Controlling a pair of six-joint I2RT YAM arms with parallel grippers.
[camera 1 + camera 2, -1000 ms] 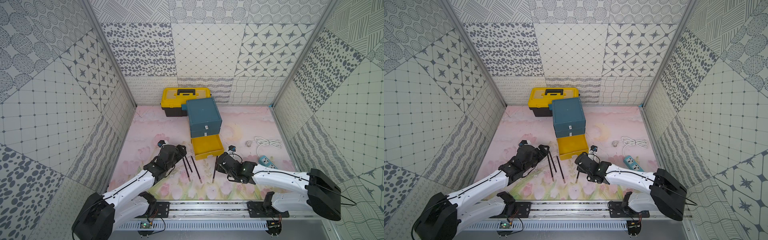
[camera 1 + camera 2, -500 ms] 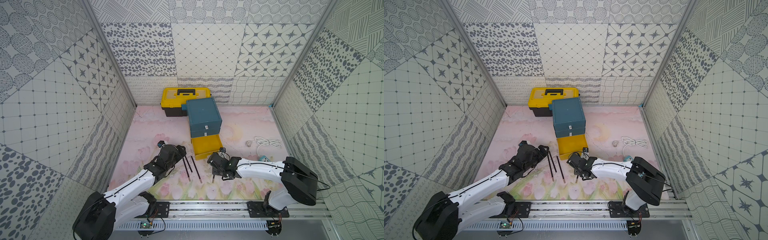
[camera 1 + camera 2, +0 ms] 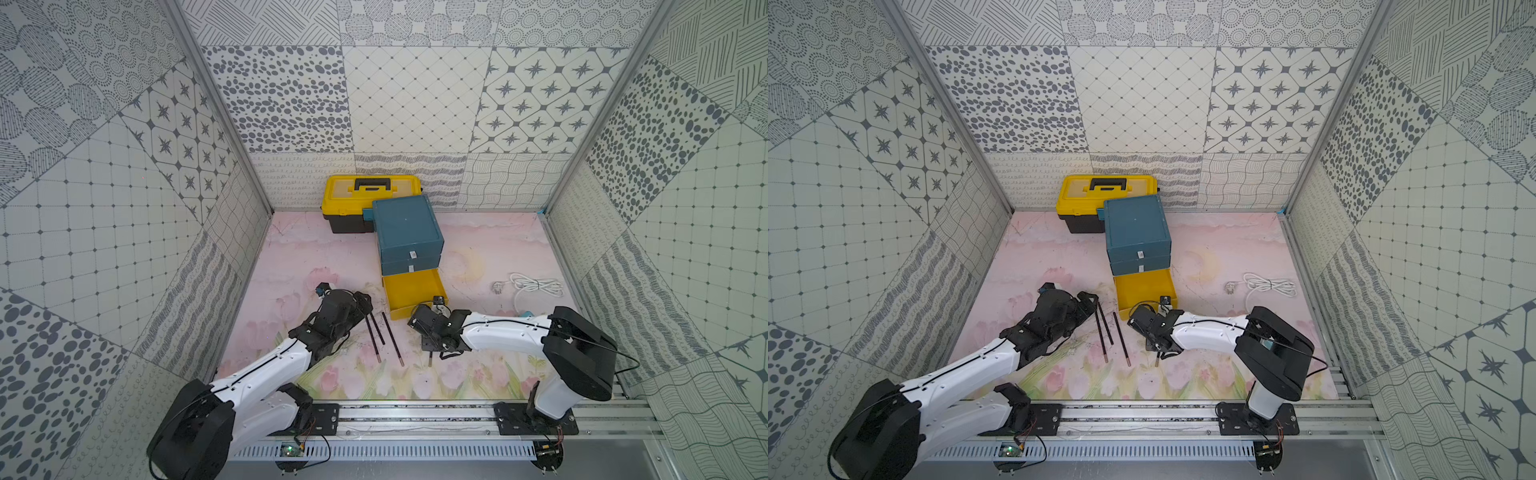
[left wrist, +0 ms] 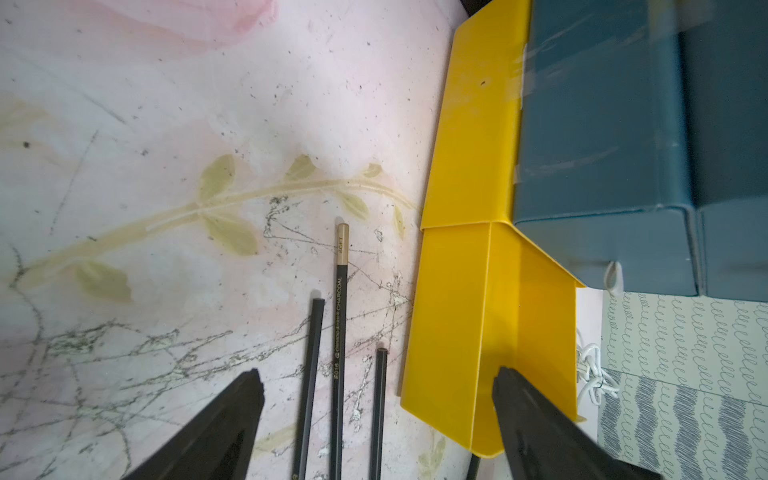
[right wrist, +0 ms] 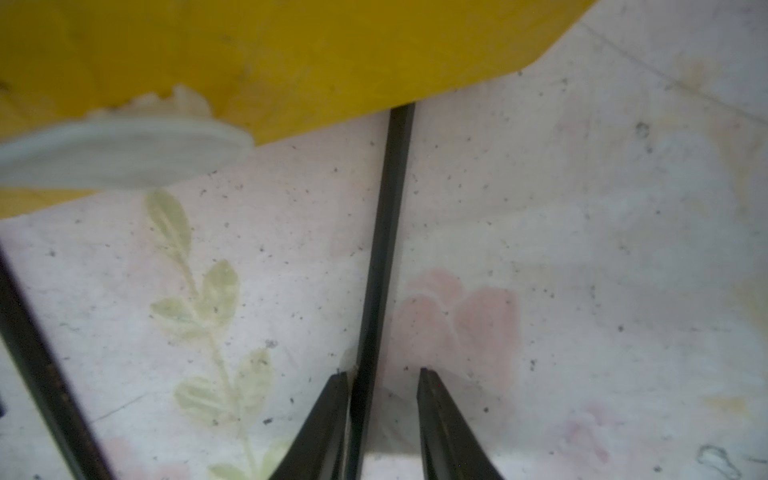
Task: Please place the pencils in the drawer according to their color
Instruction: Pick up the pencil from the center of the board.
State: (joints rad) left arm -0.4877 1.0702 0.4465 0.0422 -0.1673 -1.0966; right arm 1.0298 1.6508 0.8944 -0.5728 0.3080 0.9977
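Presently: pick-up of one black pencil [image 5: 380, 249] from the mat [image 5: 582, 249]. The right gripper [image 5: 382, 372] straddles the shaft low over the mat, jaws narrow but not clamped. One finger [image 5: 324, 428] touches the pencil and the other stands apart, with mat showing between, so nothing is held yet. The pencil lies flat with its far end at the front of the yellow drawer [image 3: 411, 291], which is pulled out of the cabinet [image 3: 405, 232] and looks empty. Whether that end touches the drawer cannot be told.

To do the step well, centre the shaft between the fingers before squeezing, or the touching finger will likely roll it aside. Grip near mid-length so it does not tip, and lift clear of the drawer wall before carrying over.

The left gripper [image 4: 378, 372] hovers wide open and empty over three more pencils [image 4: 338, 332], which lie side by side just beside the drawer.
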